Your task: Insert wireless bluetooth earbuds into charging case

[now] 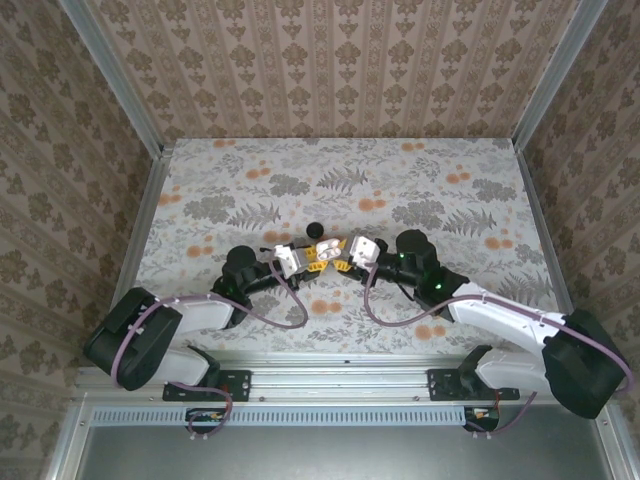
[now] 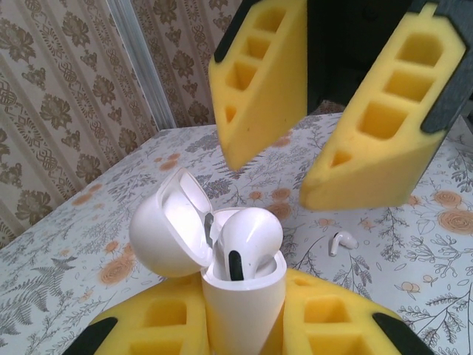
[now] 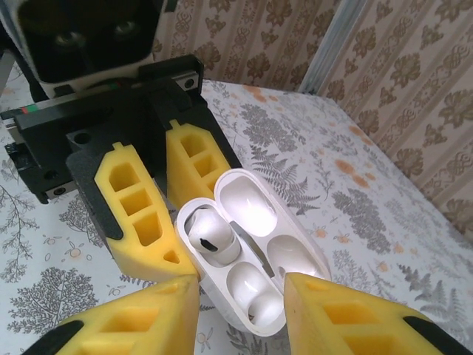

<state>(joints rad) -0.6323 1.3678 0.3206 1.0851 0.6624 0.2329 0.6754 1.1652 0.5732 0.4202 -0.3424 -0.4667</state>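
A small black round disc (image 1: 313, 228) lies on your floral counter (image 1: 450, 170) near the glossy white charging case (image 3: 292, 259), with one loose white earbud (image 2: 341, 242) beside the case. Your left tool (image 2: 244, 292) clamps the case upright, lid open, with a second white earbud (image 2: 247, 240) seated inside. Your right tool (image 3: 242, 285) is partly open at the case, holding nothing.

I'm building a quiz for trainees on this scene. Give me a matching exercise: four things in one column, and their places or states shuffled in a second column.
Things (nearer and farther as in the left wrist view):
1. charging case
2. nearer earbud
3. farther earbud
4. right gripper

States:
A. lying on the table
B. open, holding nothing
C. gripped by the left gripper, lid open
D. standing in a case slot

Pairs: 1-C, 2-D, 3-A, 4-B
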